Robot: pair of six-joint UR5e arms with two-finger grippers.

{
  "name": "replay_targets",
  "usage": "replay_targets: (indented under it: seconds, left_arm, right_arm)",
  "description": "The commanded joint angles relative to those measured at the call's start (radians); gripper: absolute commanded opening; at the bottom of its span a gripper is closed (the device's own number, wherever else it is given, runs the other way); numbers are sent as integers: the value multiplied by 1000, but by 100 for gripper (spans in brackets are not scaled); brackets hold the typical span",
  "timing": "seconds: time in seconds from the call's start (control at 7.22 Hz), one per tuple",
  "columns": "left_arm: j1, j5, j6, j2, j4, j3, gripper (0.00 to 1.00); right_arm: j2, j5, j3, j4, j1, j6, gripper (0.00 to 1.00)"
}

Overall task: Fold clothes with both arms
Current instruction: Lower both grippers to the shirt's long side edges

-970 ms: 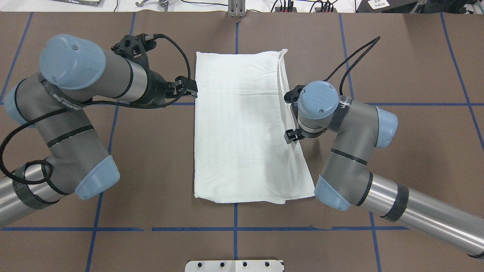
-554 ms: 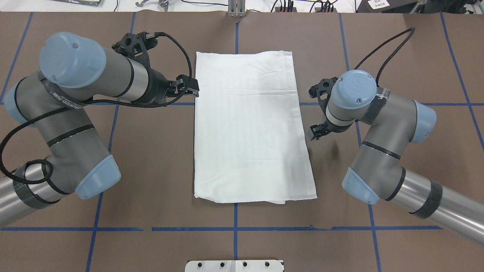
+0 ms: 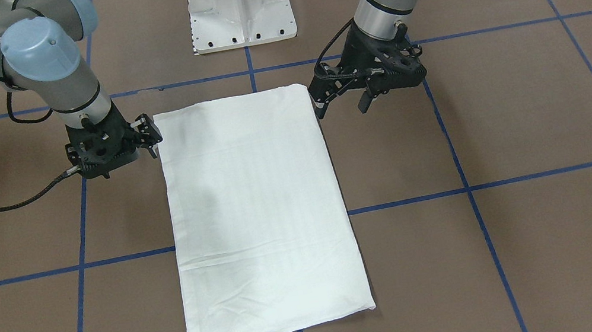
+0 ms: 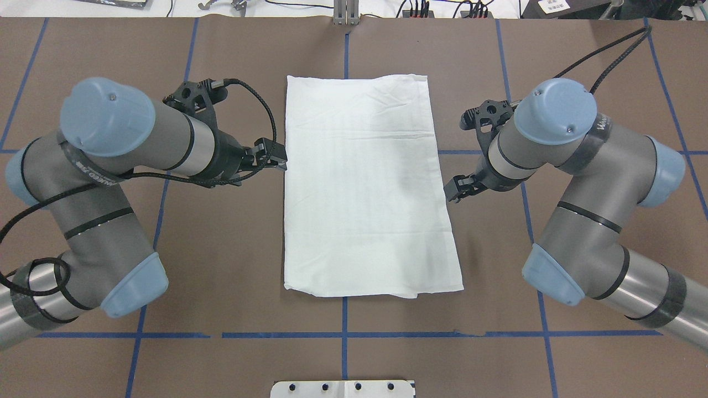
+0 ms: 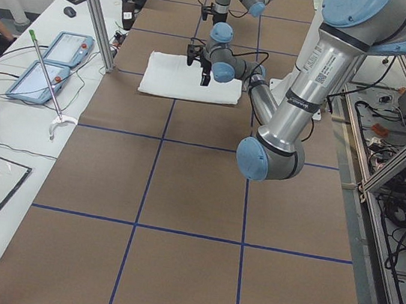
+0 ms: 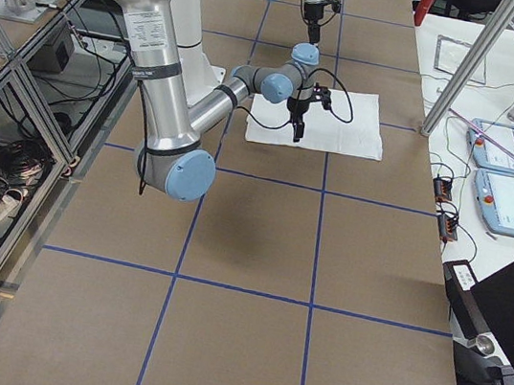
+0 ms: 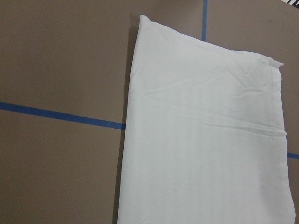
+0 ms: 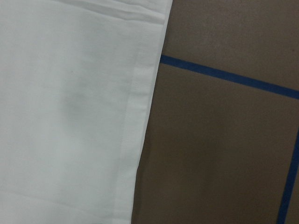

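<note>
**Shirt down flat, both grippers empty at its sides**

The shirt lies flat in the middle of the table, folded to a long rectangle with its sleeves out of sight. The left gripper hangs just beside one long edge, jaws spread, holding nothing. The right gripper sits just beside the opposite edge, also parted and empty. To my eye they flank it ready for a crosswise fold.

The table has a brown cover with a blue tape grid. A white pedestal stands at the robot's end, and a side bench carries two tablets.
</note>
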Motion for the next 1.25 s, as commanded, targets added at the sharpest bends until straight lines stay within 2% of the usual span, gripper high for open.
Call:
replay_targets:
  seconds: [0.0, 0.14, 0.28, 0.42, 1.11]
  left_arm:
    - [190, 124, -232, 16, 10, -21, 99]
    - [262, 149, -258, 4, 69, -7, 98]
    - [283, 169, -258, 7, 87, 5, 98]
    - [289, 178, -258, 11, 91, 31, 98]
    - [306, 178, -258, -42, 116, 114, 82]
  right_arm:
    - [-20, 21, 71, 2, -11, 137, 100]
    - [-23, 21, 77, 11, -26, 171, 100]
    - [-46, 13, 79, 50, -55, 200, 100]
    - [-60, 12, 79, 75, -68, 220, 100]
    - [-62, 4, 79, 75, -77, 222, 100]
